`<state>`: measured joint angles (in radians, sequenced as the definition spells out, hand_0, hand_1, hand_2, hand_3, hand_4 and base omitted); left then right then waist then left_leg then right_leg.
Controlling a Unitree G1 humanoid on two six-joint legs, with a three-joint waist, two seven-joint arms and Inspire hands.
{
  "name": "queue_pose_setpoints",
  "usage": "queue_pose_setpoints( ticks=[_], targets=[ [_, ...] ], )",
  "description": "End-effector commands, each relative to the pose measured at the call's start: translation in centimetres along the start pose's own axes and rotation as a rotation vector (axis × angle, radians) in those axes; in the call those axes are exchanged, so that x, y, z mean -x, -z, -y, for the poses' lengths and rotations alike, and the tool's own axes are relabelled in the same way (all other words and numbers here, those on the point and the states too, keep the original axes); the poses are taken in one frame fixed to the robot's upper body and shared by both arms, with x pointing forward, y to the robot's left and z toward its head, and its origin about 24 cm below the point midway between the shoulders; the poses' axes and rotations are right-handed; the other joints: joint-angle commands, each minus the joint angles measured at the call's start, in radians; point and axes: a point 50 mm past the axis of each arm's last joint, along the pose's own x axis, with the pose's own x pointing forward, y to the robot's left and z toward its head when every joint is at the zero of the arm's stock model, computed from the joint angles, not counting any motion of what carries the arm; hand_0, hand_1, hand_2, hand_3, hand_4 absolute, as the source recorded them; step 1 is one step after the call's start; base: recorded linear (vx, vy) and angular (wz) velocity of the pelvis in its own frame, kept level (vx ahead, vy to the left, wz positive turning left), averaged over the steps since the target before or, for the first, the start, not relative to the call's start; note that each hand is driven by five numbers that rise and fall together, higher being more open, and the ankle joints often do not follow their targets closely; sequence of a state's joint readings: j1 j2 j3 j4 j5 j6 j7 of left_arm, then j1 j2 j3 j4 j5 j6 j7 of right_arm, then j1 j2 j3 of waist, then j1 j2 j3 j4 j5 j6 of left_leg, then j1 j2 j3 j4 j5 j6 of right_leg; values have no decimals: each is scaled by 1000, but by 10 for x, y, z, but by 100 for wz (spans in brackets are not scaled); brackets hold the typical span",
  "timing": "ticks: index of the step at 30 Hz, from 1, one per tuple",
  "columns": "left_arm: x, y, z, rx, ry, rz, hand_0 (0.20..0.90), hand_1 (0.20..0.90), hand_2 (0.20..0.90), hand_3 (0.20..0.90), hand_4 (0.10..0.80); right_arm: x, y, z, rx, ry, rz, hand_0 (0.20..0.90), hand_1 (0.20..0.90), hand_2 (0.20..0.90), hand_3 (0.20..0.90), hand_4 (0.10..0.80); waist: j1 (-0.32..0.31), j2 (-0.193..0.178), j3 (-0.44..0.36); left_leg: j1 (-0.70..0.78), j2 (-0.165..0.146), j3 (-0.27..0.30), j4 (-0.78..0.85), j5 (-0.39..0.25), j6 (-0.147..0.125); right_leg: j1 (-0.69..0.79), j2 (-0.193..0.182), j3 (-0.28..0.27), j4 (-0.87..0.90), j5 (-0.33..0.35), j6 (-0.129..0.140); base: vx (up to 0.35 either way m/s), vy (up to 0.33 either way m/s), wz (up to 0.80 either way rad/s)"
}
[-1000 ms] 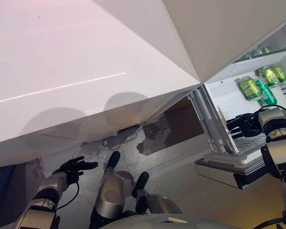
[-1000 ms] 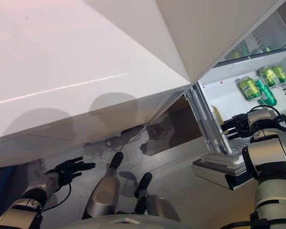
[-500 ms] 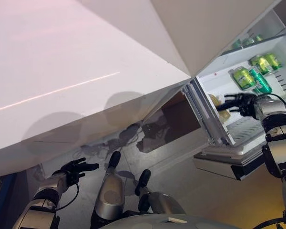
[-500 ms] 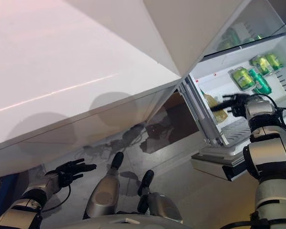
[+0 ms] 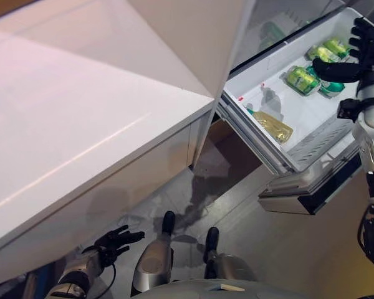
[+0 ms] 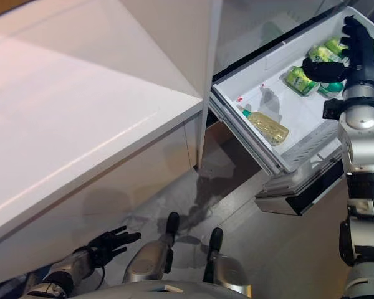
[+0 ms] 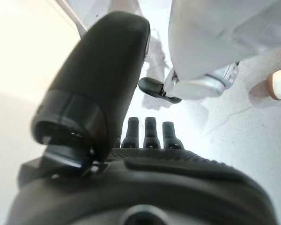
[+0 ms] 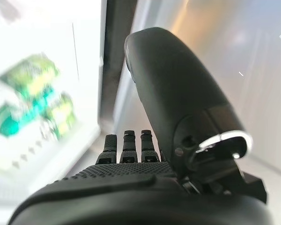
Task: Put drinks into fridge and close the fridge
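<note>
The white fridge compartment [image 5: 262, 93] stands open at the upper right. Green cans [image 5: 301, 78] lie at its back, and a yellow bottle [image 5: 271, 126] lies flat on its floor. My right hand [image 5: 369, 57] is raised beside the green cans, open and empty, its thumb stretched in front of them. In the right wrist view the hand [image 8: 131, 178] has straight fingers, with the green cans [image 8: 35, 93] past them. My left hand [image 6: 109, 244] hangs low near the floor, open and empty; it also shows in the left wrist view [image 7: 145, 178].
A large white panel [image 5: 81, 124] fills the left and middle, its edge next to the compartment. A grey and black base [image 5: 311, 190] juts out below the compartment. The grey floor [image 5: 274, 249] lies beneath.
The camera has shifted. My right hand has drawn away from the yellow bottle and risen beside the green cans. The bottle now lies with the green cans in the compartment. My left hand stays low.
</note>
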<state>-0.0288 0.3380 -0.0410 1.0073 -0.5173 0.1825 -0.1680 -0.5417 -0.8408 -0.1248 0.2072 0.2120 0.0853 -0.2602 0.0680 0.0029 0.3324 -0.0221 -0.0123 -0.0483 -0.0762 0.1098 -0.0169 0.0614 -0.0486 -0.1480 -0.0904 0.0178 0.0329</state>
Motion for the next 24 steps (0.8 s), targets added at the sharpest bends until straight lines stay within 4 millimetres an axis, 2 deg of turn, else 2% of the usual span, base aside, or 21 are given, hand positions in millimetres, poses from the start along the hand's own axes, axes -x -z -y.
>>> queue_pose_setpoints(
  ticks=[1,4,8,11,13,17,18,24],
  targets=[
    [9,36,-26,3,-60,-80,900,900,900,900,800,15,-65,34,-35,179,433,900,900,900,900,800,-49,-12,-147,21,-38,48,31,-127,47,-87,14,51,72,12,23,-42,-5,-8],
    [10,45,-23,7,-57,-95,900,900,900,900,800,34,-63,39,-88,253,492,900,900,900,900,800,-68,-5,-157,28,-37,52,25,-130,48,-85,18,59,71,8,22,-59,-23,-13],
    [13,65,-19,14,-57,-117,900,900,900,900,800,76,-42,50,-220,387,526,900,900,900,900,800,-93,9,-175,40,-33,64,41,-144,54,-81,20,63,109,-19,13,-35,-34,-10],
    [15,74,-16,-7,-57,-130,900,900,900,900,800,97,-28,58,-264,472,514,900,900,900,900,800,-105,16,-176,41,-34,67,96,-164,60,-82,18,60,179,-55,0,10,-66,-8],
    [16,82,-14,-27,-61,-147,900,900,900,900,800,110,-9,61,-273,519,434,900,900,900,900,800,-118,20,-179,52,-37,70,132,-180,65,-72,20,59,216,-75,-7,71,-52,-1],
    [19,91,-12,-54,-61,-169,900,900,900,900,800,132,28,65,-276,550,234,900,900,900,900,800,-143,17,-169,63,-38,121,239,-240,65,-53,5,41,268,-111,-23,62,-29,2],
    [22,100,-12,-54,-64,-186,900,900,900,900,800,146,49,61,-267,530,134,900,900,900,900,800,-154,18,-157,60,-44,126,297,-271,67,-51,2,44,310,-133,-31,101,-4,1],
    [27,111,-11,-56,-76,-199,900,900,900,900,800,172,98,42,-281,356,-183,900,900,900,900,800,-184,25,-123,45,-42,152,406,-338,85,-69,-2,57,410,-190,-55,78,1,-4]
  ],
)
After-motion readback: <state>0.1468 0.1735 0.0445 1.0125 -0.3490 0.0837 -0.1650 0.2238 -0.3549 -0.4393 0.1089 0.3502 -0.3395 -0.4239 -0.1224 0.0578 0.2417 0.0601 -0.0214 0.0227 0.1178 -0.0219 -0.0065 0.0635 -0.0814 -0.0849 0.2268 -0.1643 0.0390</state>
